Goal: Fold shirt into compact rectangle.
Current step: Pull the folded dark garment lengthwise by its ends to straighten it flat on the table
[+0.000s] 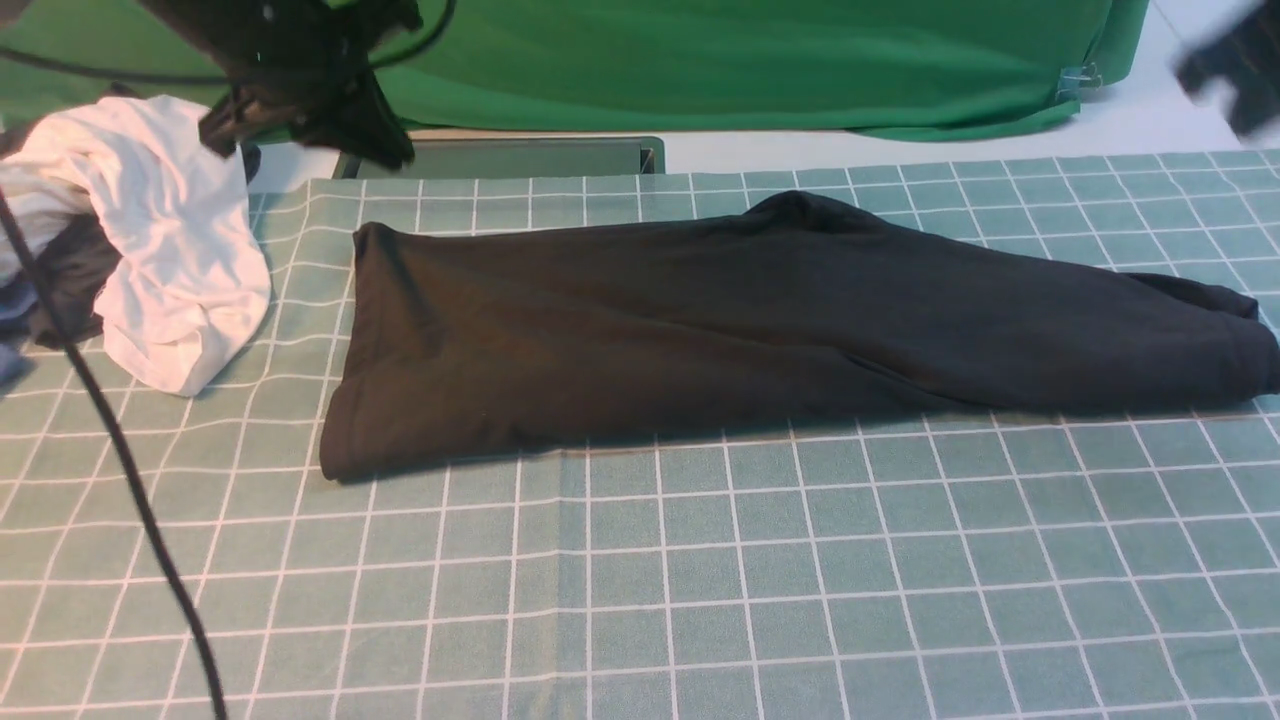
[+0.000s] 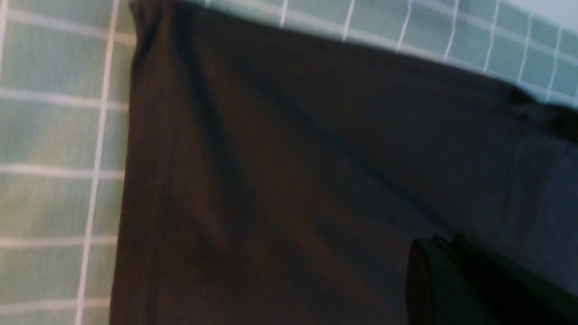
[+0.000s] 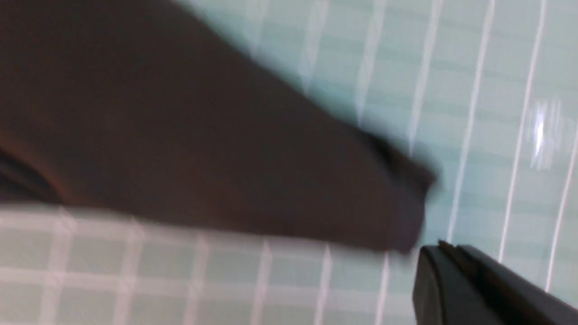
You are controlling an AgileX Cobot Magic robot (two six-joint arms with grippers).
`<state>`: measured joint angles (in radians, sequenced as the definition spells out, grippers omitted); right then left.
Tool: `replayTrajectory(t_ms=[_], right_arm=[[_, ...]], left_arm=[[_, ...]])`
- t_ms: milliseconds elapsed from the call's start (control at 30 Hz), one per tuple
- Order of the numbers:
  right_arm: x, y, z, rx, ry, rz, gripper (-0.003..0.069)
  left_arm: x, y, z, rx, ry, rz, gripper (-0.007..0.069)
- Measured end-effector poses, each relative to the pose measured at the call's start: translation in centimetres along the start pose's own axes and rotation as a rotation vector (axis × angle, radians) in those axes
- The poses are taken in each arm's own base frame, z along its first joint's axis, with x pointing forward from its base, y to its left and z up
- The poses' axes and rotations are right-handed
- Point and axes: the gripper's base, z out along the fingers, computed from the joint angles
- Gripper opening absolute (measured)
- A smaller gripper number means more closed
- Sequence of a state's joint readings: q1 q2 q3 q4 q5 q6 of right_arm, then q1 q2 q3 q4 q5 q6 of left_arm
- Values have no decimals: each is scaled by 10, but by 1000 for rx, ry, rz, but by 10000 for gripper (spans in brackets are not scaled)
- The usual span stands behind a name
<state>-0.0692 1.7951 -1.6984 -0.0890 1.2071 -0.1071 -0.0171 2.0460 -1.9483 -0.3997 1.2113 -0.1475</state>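
Shirt [image 1: 700, 320] lies on checked tablecloth [image 1: 640, 560]; left hand [image 2: 445, 243] and right hand [image 3: 445, 250] closed, empty.

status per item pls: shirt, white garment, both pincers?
black shirt: folded into a long band, flat on the checked tablecloth; not yet a compact rectangle.
white garment: crumpled in a heap at the table's left, apart from the shirt.
left pincer: shut, empty, raised above the shirt.
right pincer: shut, empty, raised near the shirt's right end.
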Motion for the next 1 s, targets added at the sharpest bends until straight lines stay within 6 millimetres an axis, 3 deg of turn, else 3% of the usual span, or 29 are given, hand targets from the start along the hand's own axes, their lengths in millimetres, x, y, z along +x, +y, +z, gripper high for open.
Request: replayTrajectory(t_ms=[167, 333, 367, 500, 600, 800, 1000], right_arm=[[53, -61, 70, -28, 146, 241, 59], [63, -84, 107, -149, 152, 374, 213], [63, -85, 116, -170, 147, 379, 288], [61, -80, 135, -199, 152, 370, 496], [54, -70, 142, -201, 123, 349, 587], [32, -41, 151, -182, -3, 274, 612], [27, -35, 157, -160, -32, 239, 610]], left_arm=[[36, 15, 19, -67, 145, -20, 15], [42, 16, 25, -78, 173, -7, 16], [42, 15, 25, -77, 170, -5, 16], [41, 15, 26, -77, 157, -4, 16], [41, 15, 26, -76, 155, -4, 16], [40, 16, 26, -81, 155, 21, 16], [40, 16, 26, -85, 155, 27, 16]])
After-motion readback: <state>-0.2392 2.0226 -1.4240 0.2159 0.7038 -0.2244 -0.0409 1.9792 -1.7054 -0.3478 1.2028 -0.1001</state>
